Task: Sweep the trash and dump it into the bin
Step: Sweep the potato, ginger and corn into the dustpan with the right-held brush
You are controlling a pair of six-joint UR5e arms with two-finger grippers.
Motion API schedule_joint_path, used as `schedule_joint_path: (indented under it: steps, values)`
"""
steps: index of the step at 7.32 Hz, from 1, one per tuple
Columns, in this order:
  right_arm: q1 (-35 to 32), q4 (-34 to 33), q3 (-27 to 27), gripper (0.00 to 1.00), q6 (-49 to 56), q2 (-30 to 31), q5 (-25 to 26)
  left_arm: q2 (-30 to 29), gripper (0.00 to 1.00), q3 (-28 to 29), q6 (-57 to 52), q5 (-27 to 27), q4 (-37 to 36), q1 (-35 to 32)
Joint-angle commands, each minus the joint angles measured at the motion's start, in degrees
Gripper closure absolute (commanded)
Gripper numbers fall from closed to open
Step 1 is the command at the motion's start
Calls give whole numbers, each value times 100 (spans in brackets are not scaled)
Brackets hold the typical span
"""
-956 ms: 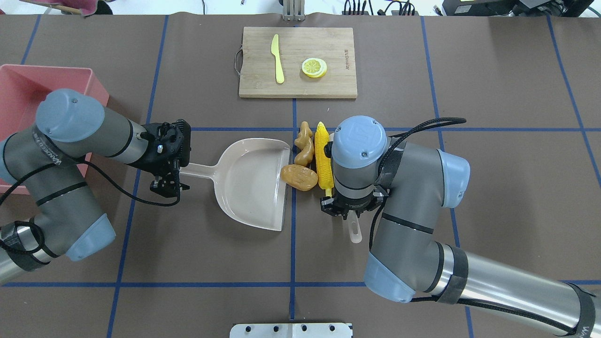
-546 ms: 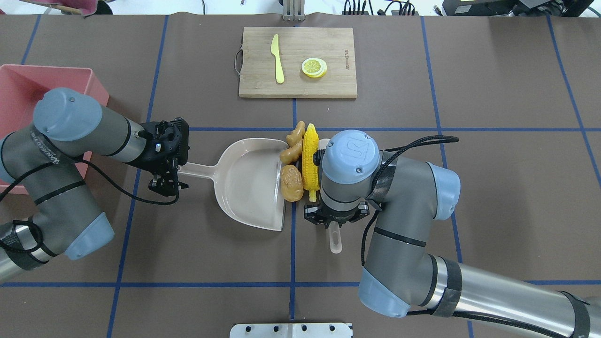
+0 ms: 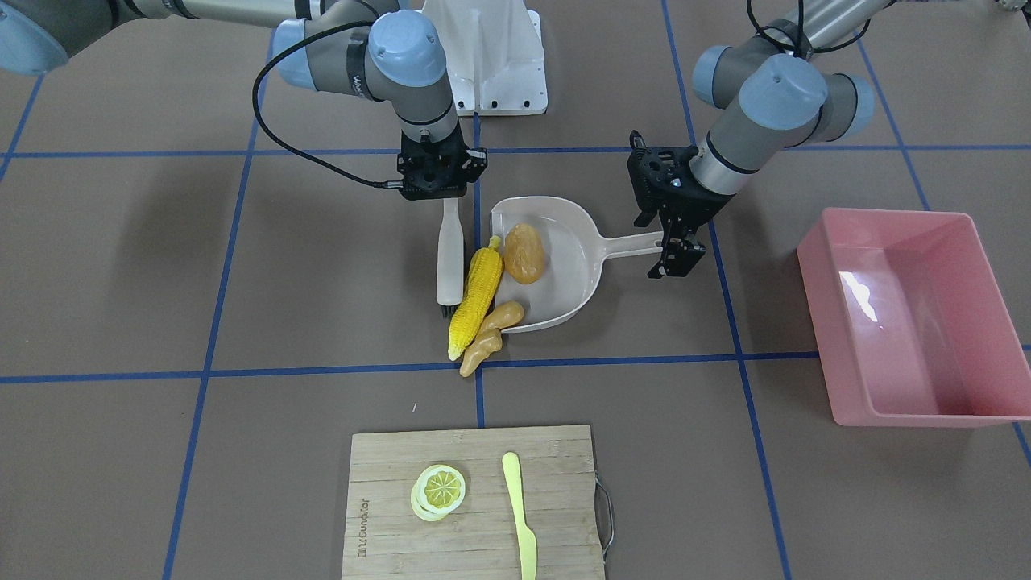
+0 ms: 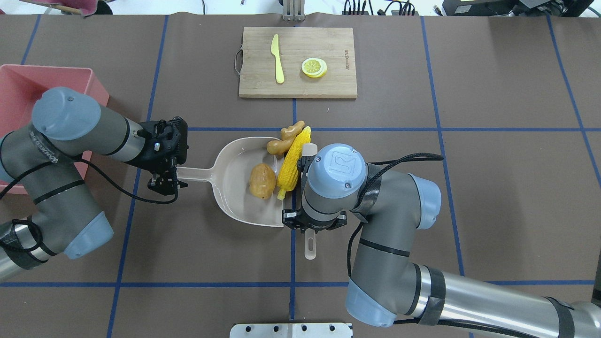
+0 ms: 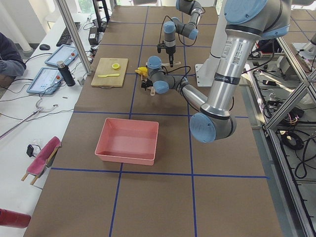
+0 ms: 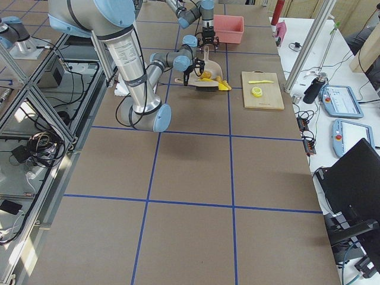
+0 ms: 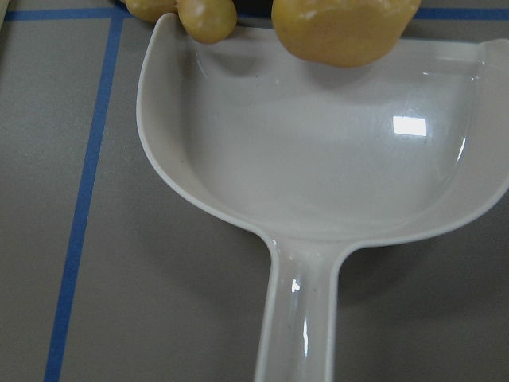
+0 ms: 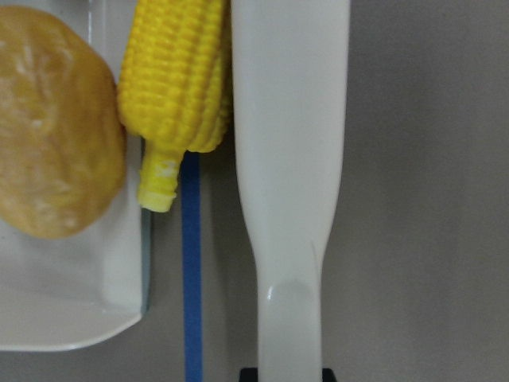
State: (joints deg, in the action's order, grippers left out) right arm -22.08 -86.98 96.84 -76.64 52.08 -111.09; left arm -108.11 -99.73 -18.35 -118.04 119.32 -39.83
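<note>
The dustpan [image 4: 235,164] holds the potato [image 4: 262,180]; the corn [image 4: 292,158] lies along its open lip against the brush [image 3: 449,254], with the ginger [image 4: 281,140] at the lip's corner. The left gripper [image 3: 672,242] is open at the dustpan handle, the right gripper [image 3: 445,196] clamped on the brush. The bin [image 3: 926,338] stands well apart, beside the left arm

Overhead from behind, front opposite, side views distant, wrist views close, sharing dustpan [image 7: 318,159]

Bin [image 4: 51,77] partly behind left arm [image 4: 80,123]
</note>
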Motion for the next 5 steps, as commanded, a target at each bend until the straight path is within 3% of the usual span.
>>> schedule_joint_path:
  steps: [1, 2, 5]
  values:
    - [37, 190, -95, 100, -263, -215, 61, 9, 7, 24, 7, -9, -14, -7]
    - [72, 547, -156, 100, -516, -216, 70, 9, 11, 68, 15, -18, -41, 2]
    - [90, 1375, -218, 100, -1071, -224, 70, 18, 47, 130, 331, -422, -32, -7]
